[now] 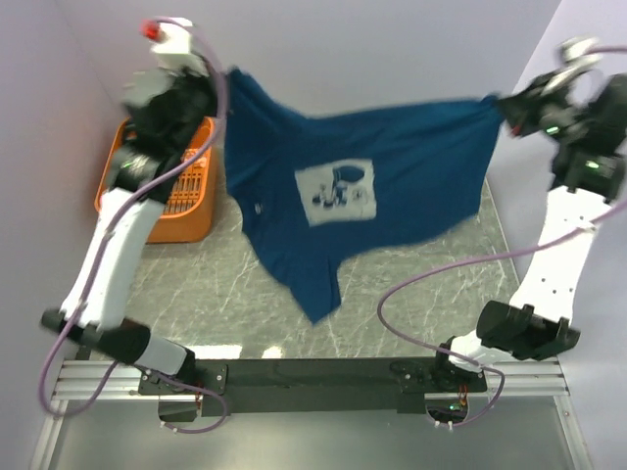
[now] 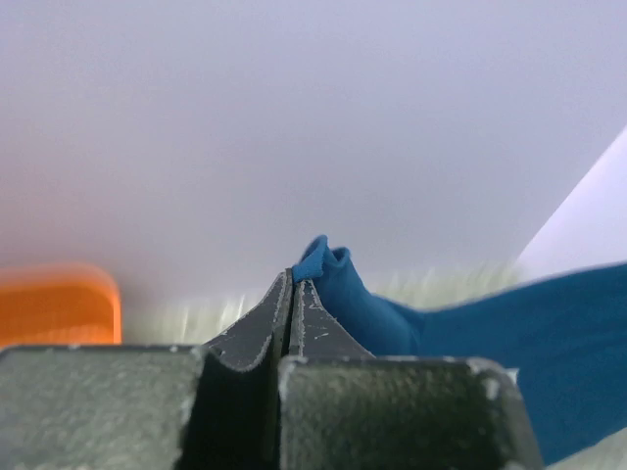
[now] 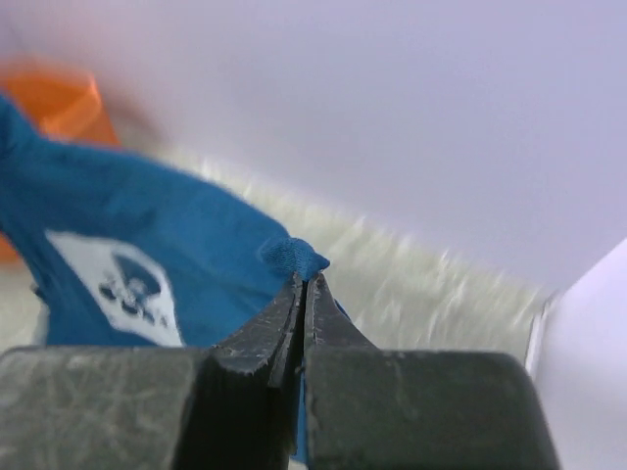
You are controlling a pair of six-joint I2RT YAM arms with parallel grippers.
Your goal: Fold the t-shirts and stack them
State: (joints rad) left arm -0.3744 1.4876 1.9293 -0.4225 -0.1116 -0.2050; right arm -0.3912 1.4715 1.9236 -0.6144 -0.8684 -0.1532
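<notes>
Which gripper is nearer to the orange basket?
Left. The left gripper holds the t-shirt up beside the orange basket; the right gripper grips its other end, far across the table.

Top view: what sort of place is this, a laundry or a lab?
Likely a lab test cell: two robot arms mounted at a marble-patterned table, plain walls close around, an orange basket.

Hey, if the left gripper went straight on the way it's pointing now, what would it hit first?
Probably the pale wall. The left gripper is shut on a pinch of the blue t-shirt, and nothing else shows ahead of its fingers; depth is unclear.
</notes>
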